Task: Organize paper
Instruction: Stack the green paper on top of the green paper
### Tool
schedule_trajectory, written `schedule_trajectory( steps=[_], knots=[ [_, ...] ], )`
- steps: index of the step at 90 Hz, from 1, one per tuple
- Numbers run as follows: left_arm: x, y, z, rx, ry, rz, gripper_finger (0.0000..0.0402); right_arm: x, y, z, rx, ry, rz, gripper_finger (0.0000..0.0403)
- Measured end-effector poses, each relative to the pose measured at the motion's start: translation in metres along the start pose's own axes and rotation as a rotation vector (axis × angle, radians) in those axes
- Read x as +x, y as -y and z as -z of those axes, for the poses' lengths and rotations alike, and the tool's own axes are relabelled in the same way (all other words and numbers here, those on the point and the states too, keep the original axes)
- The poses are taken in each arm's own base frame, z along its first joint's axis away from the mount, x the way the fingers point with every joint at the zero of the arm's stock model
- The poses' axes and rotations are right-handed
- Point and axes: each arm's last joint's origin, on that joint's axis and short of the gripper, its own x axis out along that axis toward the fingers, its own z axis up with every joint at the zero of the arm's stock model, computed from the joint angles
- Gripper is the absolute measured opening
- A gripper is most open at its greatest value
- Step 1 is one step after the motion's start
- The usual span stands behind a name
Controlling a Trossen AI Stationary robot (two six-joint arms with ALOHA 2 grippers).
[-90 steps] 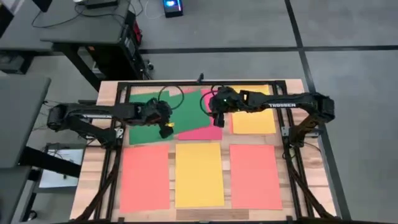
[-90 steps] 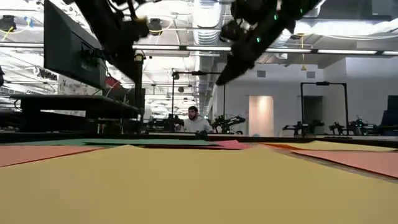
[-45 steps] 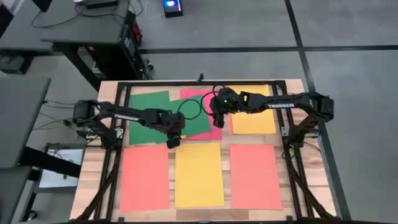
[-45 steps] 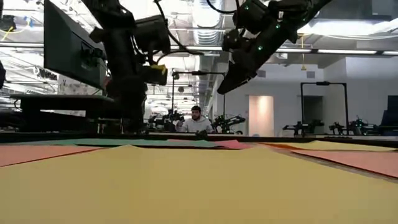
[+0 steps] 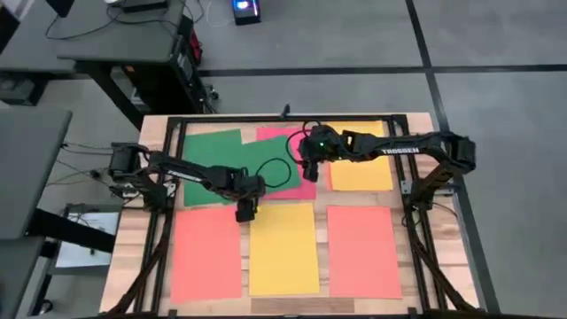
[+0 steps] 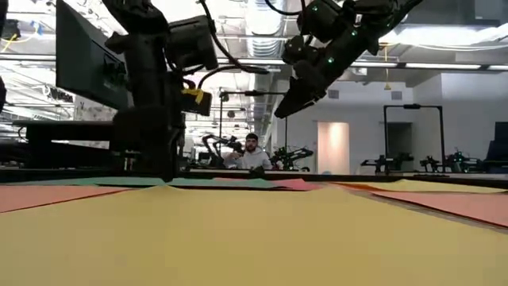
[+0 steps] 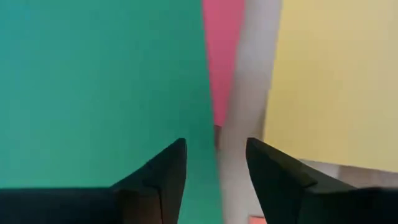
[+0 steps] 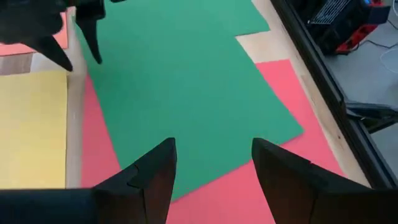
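Now down at the near corner of the tilted green paper sheet [image 5: 235,168] with the left gripper [image 5: 244,213], fingers parted, holding nothing, a strip of bare wooden table [image 7: 245,99] just beside the yellow sheet [image 5: 283,248]. Overlapping a pink-red sheet [image 5: 292,182] beneath. Hovering over that green sheet, the right gripper [image 5: 309,171], open and empty too.

Left wrist view. The left gripper [image 7: 216,163], its two dark fingers [image 7: 163,174] parted, sits over the edge of a green sheet [image 7: 99,87]. A pink-red sheet [image 7: 222,56] emerges from beneath that edge. A strip of pale desk [image 7: 249,93] separates these from a yellow sheet [image 7: 336,81].
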Motion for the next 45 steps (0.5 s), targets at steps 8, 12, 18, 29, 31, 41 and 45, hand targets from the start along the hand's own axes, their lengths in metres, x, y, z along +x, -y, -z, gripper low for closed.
schedule_trajectory(
  steps=[8, 12, 18, 29, 31, 41, 45],
  knots=[
    [0.003, 0.000, 0.001, 0.005, -0.015, -0.027, 0.0151, 0.000, 0.000, 0.000, 0.002, 0.003, 0.001, 0.0198],
    [0.003, 0.000, 0.000, 0.007, -0.013, -0.029, 0.0151, 0.000, 0.000, 0.000, 0.002, 0.006, 0.001, 0.0198],
    [0.005, 0.000, 0.002, 0.012, -0.033, -0.031, 0.0151, 0.000, 0.000, 0.000, 0.002, 0.004, 0.001, 0.0198],
    [0.011, 0.001, 0.001, 0.031, -0.041, -0.032, 0.0151, 0.000, 0.000, 0.000, 0.002, 0.007, 0.001, 0.0198],
    [0.012, 0.001, 0.001, 0.035, -0.042, -0.032, 0.0151, 0.000, 0.000, -0.001, 0.002, 0.008, 0.002, 0.0198],
    [0.012, 0.001, 0.001, 0.044, -0.046, -0.040, 0.0151, 0.000, 0.000, -0.001, 0.002, 0.012, 0.003, 0.0198],
    [0.012, 0.001, 0.001, 0.051, -0.045, -0.056, 0.0151, 0.000, 0.000, -0.001, 0.002, 0.011, 0.002, 0.0198]
  ],
)
